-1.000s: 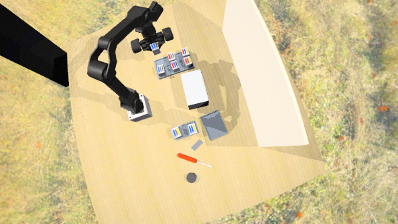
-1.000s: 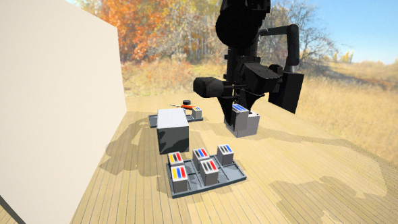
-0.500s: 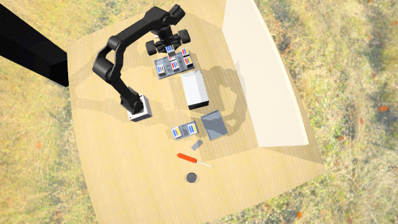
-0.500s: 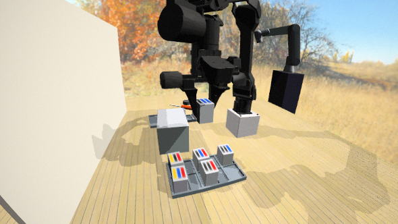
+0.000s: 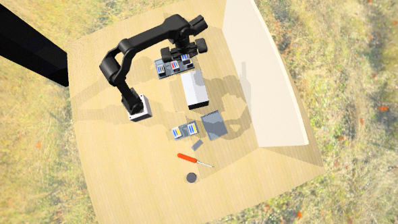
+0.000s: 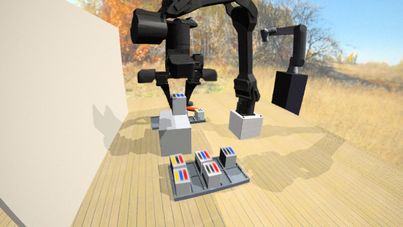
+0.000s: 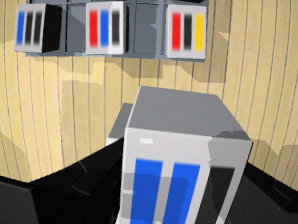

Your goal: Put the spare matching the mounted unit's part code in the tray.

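Looked like an outdoor workbench, not a room: plank table (image 5: 128, 162) (image 6: 136, 205) (image 7: 80, 110), dry grass (image 5: 351, 111) (image 6: 355, 99) around it, autumn trees (image 6: 218, 37) and open sky (image 6: 369, 27) behind the claw (image 5: 183, 58) (image 6: 179, 100). Orange screwdriver (image 5: 187, 158) (image 6: 192, 109) lay beyond the claw, exterior view.

The arm (image 5: 148, 35) (image 6: 245, 51) is arched high, its base (image 5: 147, 110) (image 6: 235, 128) set well apart from the rack (image 5: 165, 77) (image 6: 212, 191) (image 7: 145, 56). The gripper (image 5: 186, 58) (image 6: 179, 102) (image 7: 172, 152) is pointed down, held higher than the rack, its 2 fingers (image 6: 165, 94) closed on a block.
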Robot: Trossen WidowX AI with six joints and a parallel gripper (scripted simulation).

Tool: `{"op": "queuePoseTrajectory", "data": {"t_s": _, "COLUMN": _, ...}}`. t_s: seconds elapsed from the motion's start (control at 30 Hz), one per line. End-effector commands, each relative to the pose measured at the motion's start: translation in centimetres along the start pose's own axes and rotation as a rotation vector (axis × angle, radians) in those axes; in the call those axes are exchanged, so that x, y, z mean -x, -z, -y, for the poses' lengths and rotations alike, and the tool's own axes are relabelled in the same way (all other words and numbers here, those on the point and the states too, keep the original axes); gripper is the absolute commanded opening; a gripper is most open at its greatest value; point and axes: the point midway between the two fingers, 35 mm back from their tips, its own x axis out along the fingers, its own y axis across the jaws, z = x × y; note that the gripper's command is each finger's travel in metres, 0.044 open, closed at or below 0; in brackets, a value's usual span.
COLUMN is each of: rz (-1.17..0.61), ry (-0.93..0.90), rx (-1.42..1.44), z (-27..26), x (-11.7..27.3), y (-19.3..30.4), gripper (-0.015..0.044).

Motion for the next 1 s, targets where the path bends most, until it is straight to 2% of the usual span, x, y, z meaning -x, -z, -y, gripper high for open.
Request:
{"op": "queuePoseTrajectory", "data": {"t_s": 0.0, "rz": 0.000, "ry": 0.002, "rx": -0.033, "z": 1.3, "x": 0.1, "y": 2.0, "gripper": 0.0000}}
{"op": "queuePoseTrajectory", "data": {"t_s": 0.4, "rz": 0.012, "ry": 0.006, "rx": -0.102, "z": 4.1, "x": 0.2, "y": 7.6, "gripper": 0.0000}}
{"op": "queuePoseTrajectory", "data": {"t_s": 0.97, "rz": -0.023, "ry": 0.010, "rx": -0.006, "z": 6.6, "x": 0.4, "y": 18.1, "gripper": 0.0000}}
